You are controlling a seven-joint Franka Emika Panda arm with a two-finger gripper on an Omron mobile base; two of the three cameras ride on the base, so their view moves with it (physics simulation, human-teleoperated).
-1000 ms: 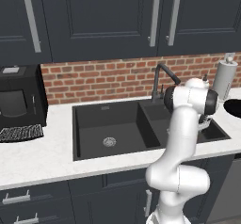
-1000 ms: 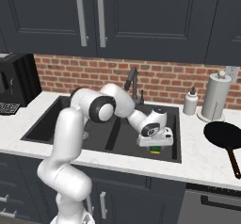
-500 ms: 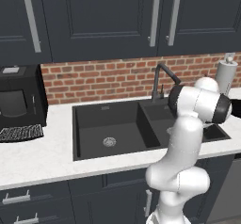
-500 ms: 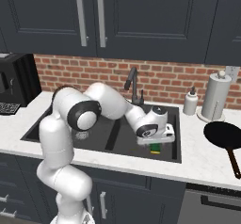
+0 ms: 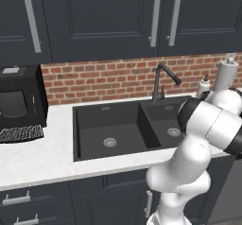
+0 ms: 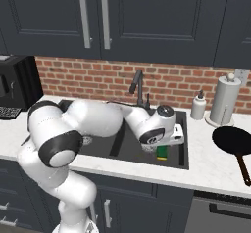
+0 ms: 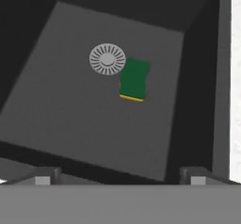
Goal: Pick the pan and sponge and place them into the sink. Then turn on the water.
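Through the hand view I see the sponge (image 7: pixel 134 79) lying flat on the floor of the sink (image 7: pixel 70 119), its edge just beside the round drain (image 7: pixel 107 59). My gripper (image 7: pixel 120 177) hangs above it with fingers spread wide and holding nothing; the sponge sits well ahead of the fingertips (image 7: pixel 43 177), roughly between them. The pan (image 6: pixel 233 142) rests on the counter (image 6: pixel 211 168) right of the basin, though its round body looks partly cropped.

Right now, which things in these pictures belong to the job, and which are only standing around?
Belong to the job:
sponge, lying in the basin beside the drain
sink
faucet, no water running
pan, on the counter right of the sink

Just standing around:
paper towel roll
soap bottle
black appliance
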